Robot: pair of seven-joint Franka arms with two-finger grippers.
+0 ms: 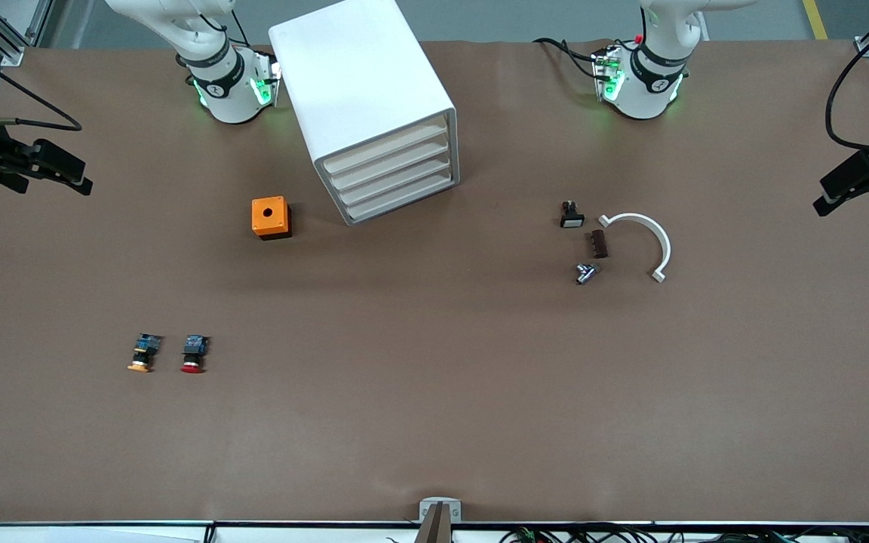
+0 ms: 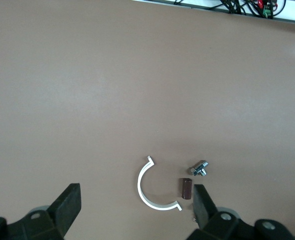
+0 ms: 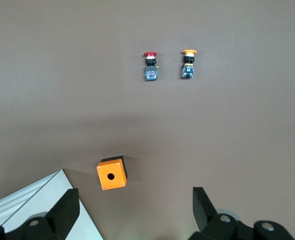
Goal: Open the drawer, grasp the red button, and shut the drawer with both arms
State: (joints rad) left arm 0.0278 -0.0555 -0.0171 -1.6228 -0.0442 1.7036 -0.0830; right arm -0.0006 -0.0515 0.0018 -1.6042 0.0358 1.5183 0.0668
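Button (image 1: 193, 354) with red cap, black body, blue rear, on its side.

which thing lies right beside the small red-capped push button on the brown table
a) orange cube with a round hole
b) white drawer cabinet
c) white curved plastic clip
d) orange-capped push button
d: the orange-capped push button lies right beside the red-capped push button, both well nearer the front camera than the orange cube with a round hole.
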